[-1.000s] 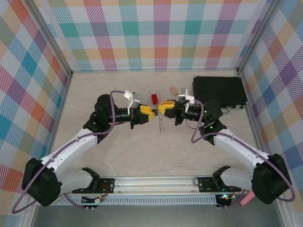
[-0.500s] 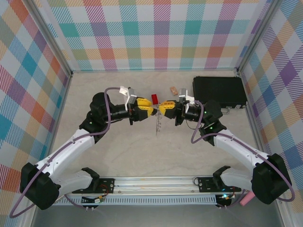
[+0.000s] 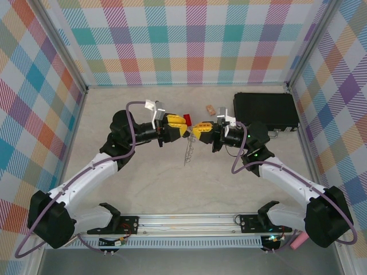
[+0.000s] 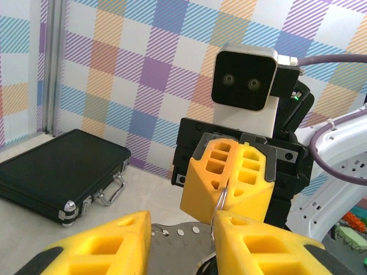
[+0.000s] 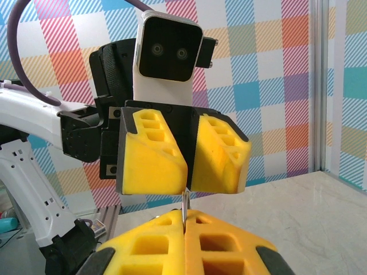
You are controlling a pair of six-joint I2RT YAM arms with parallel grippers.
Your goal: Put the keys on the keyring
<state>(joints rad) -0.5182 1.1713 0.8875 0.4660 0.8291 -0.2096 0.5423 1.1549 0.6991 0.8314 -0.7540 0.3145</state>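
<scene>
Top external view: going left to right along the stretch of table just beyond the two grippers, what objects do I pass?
red block → tan block → black case

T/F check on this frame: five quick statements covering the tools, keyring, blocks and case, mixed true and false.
1. The left tool and right tool face each other, tips close together, above the table. True.
2. The keyring lies flat on the table. False: it hangs below the tool tips.
3. The red block is gripped by the left tool. False: it sits on the table just beyond the tips.
4. The black case lies closed on the right arm's side. True.
5. The tan block sits on the black case. False: it rests on the table beside it.
</scene>
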